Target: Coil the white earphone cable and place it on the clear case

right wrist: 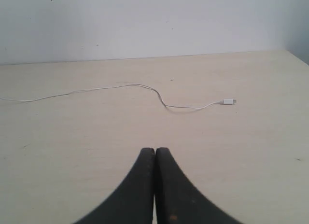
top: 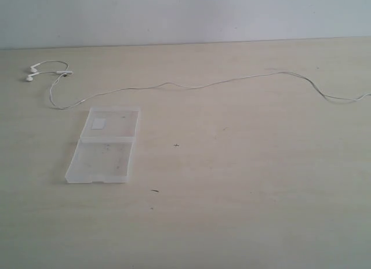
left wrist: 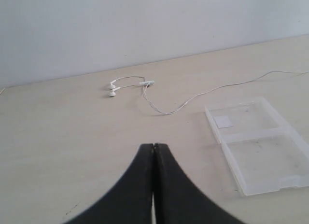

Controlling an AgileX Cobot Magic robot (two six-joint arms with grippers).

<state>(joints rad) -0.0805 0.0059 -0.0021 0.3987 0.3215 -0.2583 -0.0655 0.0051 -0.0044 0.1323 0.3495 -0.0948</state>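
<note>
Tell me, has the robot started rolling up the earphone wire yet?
Not yet. Nothing looks done: the white earphone cable lies stretched across the table, and the clear case is empty. Nothing is in hand: the left gripper and right gripper are shut, holding nothing. Coiling and placing are left.

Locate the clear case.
In the exterior view the clear case lies open, left of centre, just below the white earphone cable's earbud loop.

Plain test-bench or lab-like setup, bare pale wood-grain tabletop [top: 243,182], blank off-white wall [top: 185,14] behind, exact kind of room not clear
</note>
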